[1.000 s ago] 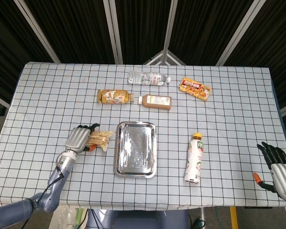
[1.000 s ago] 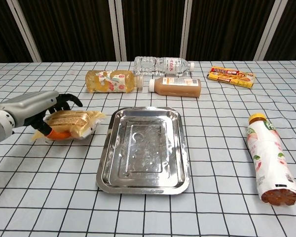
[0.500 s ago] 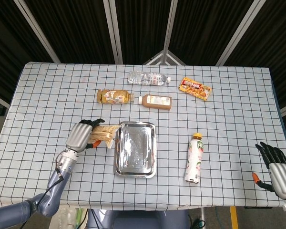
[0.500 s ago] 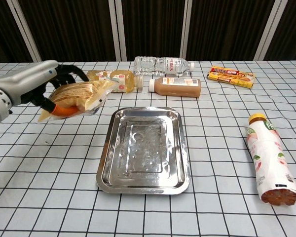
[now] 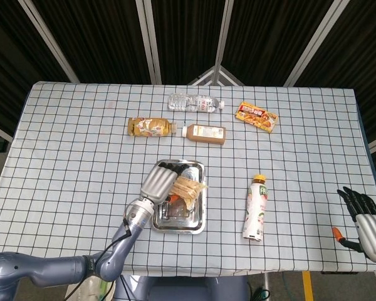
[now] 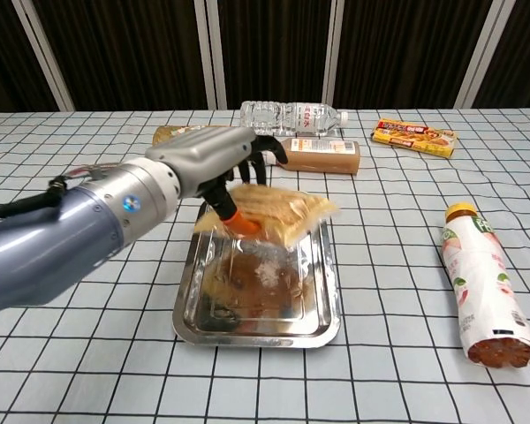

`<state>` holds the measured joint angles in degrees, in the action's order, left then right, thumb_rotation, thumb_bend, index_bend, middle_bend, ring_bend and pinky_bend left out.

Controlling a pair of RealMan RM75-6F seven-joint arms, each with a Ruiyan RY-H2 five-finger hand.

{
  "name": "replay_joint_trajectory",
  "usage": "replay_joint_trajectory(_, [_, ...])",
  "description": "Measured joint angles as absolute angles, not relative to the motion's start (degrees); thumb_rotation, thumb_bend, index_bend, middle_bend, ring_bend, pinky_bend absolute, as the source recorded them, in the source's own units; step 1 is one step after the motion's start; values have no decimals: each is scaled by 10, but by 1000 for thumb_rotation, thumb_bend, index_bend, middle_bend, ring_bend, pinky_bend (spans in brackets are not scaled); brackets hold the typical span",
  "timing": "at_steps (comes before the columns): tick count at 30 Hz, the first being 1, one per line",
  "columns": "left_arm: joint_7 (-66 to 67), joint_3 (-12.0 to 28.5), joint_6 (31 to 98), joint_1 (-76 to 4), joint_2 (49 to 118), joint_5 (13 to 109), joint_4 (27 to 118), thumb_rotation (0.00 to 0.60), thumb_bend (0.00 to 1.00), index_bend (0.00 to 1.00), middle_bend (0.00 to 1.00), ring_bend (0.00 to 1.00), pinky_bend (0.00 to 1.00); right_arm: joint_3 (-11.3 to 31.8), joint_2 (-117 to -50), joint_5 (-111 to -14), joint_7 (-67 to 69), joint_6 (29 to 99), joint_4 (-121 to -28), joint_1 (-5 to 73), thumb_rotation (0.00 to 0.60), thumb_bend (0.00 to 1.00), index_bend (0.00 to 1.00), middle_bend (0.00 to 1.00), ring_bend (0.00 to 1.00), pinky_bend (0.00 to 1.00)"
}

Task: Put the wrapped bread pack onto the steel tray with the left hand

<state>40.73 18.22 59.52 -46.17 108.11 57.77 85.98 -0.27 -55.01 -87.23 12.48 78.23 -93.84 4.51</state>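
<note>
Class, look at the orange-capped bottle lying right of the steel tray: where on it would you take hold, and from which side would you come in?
Grip the orange-capped bottle across its wide middle, coming from above. It lies flat on the table, so fingers can straddle its round body; the narrow cap end offers less surface.

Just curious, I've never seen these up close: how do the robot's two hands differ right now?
The left hand holds the bread pack above the steel tray; the right hand holds nothing. The left is over mid-table, the right at the table's edge. Both have dark fingers.

Bright, even overhead light, soft shadows, sharp focus, and mild glare on the steel tray point(image 6: 187, 300).
</note>
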Motion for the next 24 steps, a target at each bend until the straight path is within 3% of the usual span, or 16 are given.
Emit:
replay_joint_trajectory(2, [426, 181, 598, -469, 1088, 559, 863, 600, 115, 2, 121, 115, 200, -3, -548, -874, 130, 788, -937, 43, 600, 407, 0, 0, 0, 0])
replay_joint_trajectory(4, [439, 177, 599, -471, 1086, 538, 875, 600, 89, 0, 65, 70, 185, -5, -546, -879, 134, 795, -936, 39, 600, 407, 0, 0, 0, 0])
replay_joint_trajectory(10, [455, 164, 605, -463, 1042, 507, 954, 600, 86, 0, 42, 64, 183, -10, -543, -891, 131, 806, -936, 33, 600, 406, 0, 0, 0, 0])
replay_joint_trajectory(14, [448, 130, 639, -430, 974, 546, 1045, 600, 86, 0, 13, 13, 134, -12, -546, -895, 118, 812, -939, 30, 600, 407, 0, 0, 0, 0])
replay_joint_trajectory(17, [426, 74, 682, -380, 896, 614, 1119, 600, 86, 0, 0, 0, 86, -14, -548, -899, 107, 822, -942, 25, 600, 407, 0, 0, 0, 0])
replay_joint_trajectory(19, [400, 16, 718, -335, 839, 674, 1147, 600, 86, 0, 0, 0, 64, -15, -549, -904, 98, 833, -946, 20, 600, 408, 0, 0, 0, 0])
replay_joint_trajectory(24, [270, -137, 847, -190, 741, 816, 1108, 600, 86, 0, 0, 0, 41, -26, -550, -935, 70, 881, -958, -3, 600, 407, 0, 0, 0, 0])
